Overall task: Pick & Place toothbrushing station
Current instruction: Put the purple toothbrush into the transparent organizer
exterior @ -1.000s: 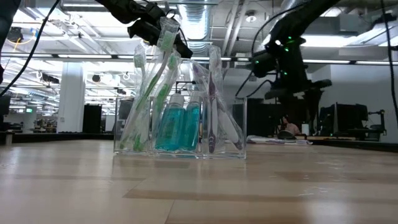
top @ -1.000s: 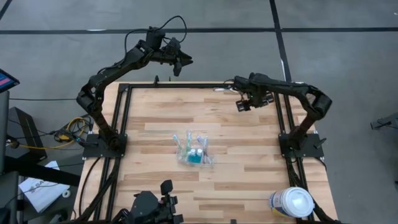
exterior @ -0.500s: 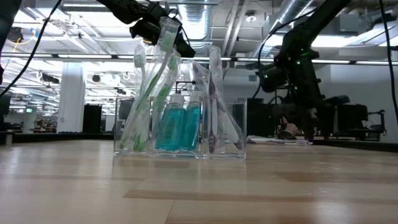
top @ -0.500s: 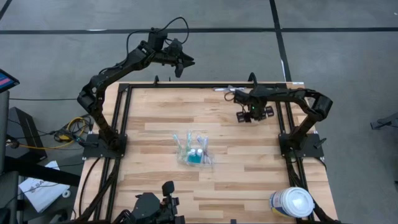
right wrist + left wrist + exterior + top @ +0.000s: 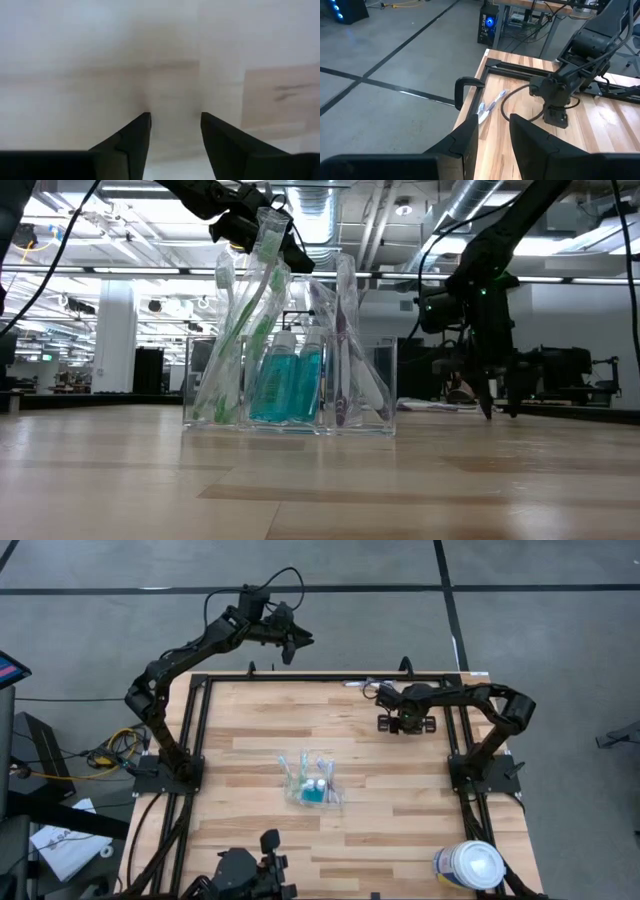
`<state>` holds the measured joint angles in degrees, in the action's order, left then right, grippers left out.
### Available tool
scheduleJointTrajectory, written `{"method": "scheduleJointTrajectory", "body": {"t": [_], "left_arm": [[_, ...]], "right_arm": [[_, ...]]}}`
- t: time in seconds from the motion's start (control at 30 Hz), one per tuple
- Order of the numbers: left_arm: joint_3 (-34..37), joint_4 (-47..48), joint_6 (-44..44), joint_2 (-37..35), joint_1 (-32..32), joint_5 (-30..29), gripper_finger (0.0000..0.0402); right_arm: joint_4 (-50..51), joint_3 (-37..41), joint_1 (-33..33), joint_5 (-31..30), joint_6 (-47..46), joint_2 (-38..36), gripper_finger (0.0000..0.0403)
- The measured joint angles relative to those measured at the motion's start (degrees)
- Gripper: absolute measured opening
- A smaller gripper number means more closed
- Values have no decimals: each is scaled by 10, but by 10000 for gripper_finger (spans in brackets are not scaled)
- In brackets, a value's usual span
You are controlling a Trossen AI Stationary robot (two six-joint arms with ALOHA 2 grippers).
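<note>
The toothbrushing station is a clear plastic holder with toothbrushes and two blue-green bottles. It stands on its base at the middle of the wooden table, and it also shows in the low view. My right gripper is open and empty. It points down just above bare wood at the table's far right, well away from the station, as the low view and the right wrist view show. My left gripper is open and empty, held high beyond the table's far edge.
A loose toothbrush lies at the table's far edge, near my right gripper; it also shows in the left wrist view. A white-lidded round tub stands at the near right corner. Black frame rails run along the table's left, right and far sides.
My right gripper has come down toward the table and a little toward its near edge, tipping from a slanted pose until its fingers point straight down, close above the wood. The station has stayed where it was.
</note>
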<state>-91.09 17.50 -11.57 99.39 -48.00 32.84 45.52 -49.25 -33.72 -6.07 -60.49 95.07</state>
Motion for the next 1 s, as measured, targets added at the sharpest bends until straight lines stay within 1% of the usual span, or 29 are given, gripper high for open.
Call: {"method": "scheduleJointTrajectory", "body": {"t": [0.17,0.3,0.5,0.6,0.67,0.77,0.87,0.9,1.0], "left_arm": [[0,0,-1,0,0,-2,106],[0,-1,-1,0,0,-3,106],[0,-10,-2,0,-1,-3,106],[0,-25,-1,8,-1,-2,106],[0,-28,0,18,-1,-2,106],[0,-29,20,38,-1,6,106],[1,-27,33,55,2,13,106],[1,-31,33,57,4,13,106],[1,-47,30,57,11,12,106]], "right_arm": [[-25,4,9,-102,-110,-19,187],[-27,21,9,-111,-161,-47,186],[-38,23,25,-112,-178,-138,165],[-80,23,33,-135,-179,-181,149],[-129,23,29,-151,-160,-198,135],[-182,22,7,-165,-133,-205,114],[-194,22,-30,-163,-125,-193,96],[-191,22,-45,-160,-120,-189,91],[-196,22,-82,-125,-97,-169,77]]}}
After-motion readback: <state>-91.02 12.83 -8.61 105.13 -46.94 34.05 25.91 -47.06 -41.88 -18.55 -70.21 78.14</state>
